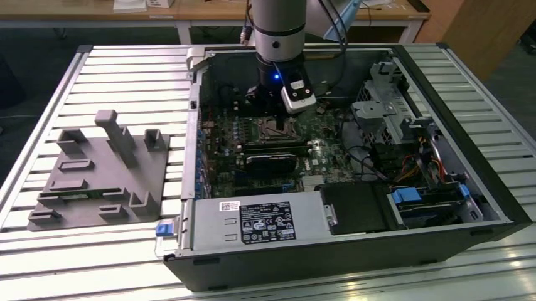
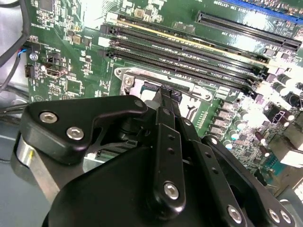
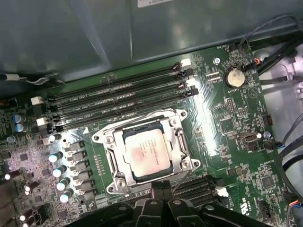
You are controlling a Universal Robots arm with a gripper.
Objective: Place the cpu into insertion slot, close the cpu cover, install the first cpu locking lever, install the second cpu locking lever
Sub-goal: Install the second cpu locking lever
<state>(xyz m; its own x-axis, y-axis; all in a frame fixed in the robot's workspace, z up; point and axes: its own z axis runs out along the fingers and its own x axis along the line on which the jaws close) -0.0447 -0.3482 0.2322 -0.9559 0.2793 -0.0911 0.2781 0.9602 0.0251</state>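
Slatted metal table (image 1: pixel 125 69): carries an open computer case (image 1: pixel 352 251) and, on the exterior view's left, a grey fixture block (image 1: pixel 100 179).

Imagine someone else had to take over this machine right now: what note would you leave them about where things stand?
Gripper: over the open computer case, right beside the insertion slot; it holds nothing that I can see, and its fingers are closed.
Cpu: already lying in the slot, silver top up.
Cpu cover: appears down around the chip.
Done: chip placed, cover apparently closed.
Left: the two locking levers; their state isn't clear from these views, so check them.
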